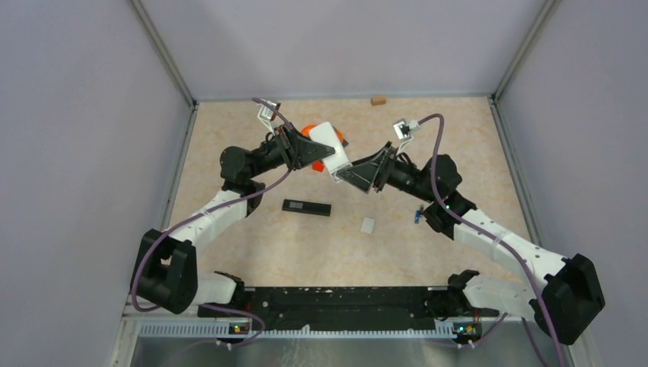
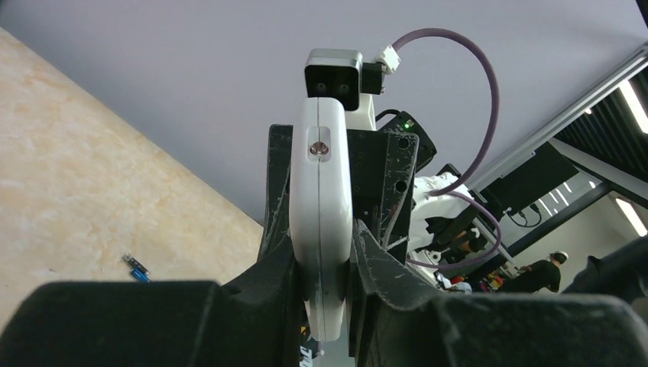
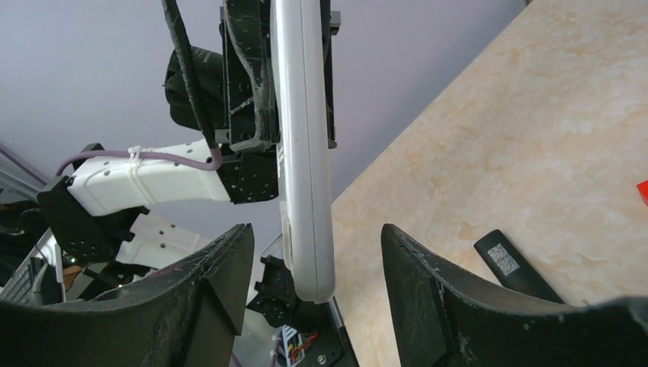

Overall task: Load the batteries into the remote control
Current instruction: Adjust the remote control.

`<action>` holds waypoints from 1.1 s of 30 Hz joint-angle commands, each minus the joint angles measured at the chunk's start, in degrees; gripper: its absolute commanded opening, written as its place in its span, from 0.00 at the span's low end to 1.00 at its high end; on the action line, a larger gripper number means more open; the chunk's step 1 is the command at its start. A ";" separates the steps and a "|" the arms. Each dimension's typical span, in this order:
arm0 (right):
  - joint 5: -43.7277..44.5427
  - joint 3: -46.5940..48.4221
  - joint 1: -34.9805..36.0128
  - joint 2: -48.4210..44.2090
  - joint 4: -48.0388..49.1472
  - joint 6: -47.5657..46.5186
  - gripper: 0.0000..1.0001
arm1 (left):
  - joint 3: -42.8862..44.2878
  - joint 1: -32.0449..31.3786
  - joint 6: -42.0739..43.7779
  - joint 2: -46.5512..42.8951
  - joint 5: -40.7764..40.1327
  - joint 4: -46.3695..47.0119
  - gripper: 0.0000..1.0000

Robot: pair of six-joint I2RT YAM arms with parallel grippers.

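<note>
A white remote control [image 1: 330, 147] is held in the air above the table's middle, with my left gripper [image 1: 319, 155] shut on its broad faces. In the left wrist view the remote [image 2: 321, 199] stands edge-on between the two black fingers [image 2: 325, 264]. My right gripper [image 1: 341, 172] stands open around the remote's other end [image 3: 306, 153], with a gap on each side between the remote and the fingers [image 3: 317, 264]. A small blue battery [image 1: 419, 215] lies on the table beside the right arm, and it also shows in the left wrist view [image 2: 137, 267].
A black remote [image 1: 306, 207] lies flat on the table below the grippers [image 3: 516, 264]. A small white cover piece [image 1: 368, 225] lies to its right. An orange object [image 1: 309, 130] sits behind the left gripper. A brown block [image 1: 377, 100] rests at the back wall.
</note>
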 commanded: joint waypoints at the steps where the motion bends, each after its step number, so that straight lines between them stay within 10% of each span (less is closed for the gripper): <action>1: 2.30 1.48 0.50 0.29 6.79 0.50 0.59 | 1.24 -0.13 -0.95 -1.75 0.75 2.75 0.01; 7: -0.19 3.98 0.43 2.15 5.58 -0.68 0.01 | 1.80 -0.07 1.90 -4.07 2.37 -1.66 0.31; 12: -3.88 6.94 -0.36 1.21 -2.90 -6.75 0.00 | 4.27 0.05 10.62 -7.92 4.91 -15.49 0.62; 16: -9.78 9.38 -1.89 0.37 -9.73 -11.92 0.00 | 7.68 0.08 17.59 -9.56 8.83 -28.01 0.67; 22: -14.55 14.22 -2.28 1.80 -18.29 -18.12 0.00 | 10.24 -0.05 17.31 -9.60 13.63 -30.96 0.50; 30: -15.99 16.73 -3.23 4.49 -18.65 -17.85 0.00 | 10.27 -0.06 16.50 -8.67 15.26 -29.91 0.00; 33: -12.64 17.49 -4.85 4.29 -21.89 -17.80 0.42 | 10.13 0.21 20.26 -9.45 12.64 -31.87 0.00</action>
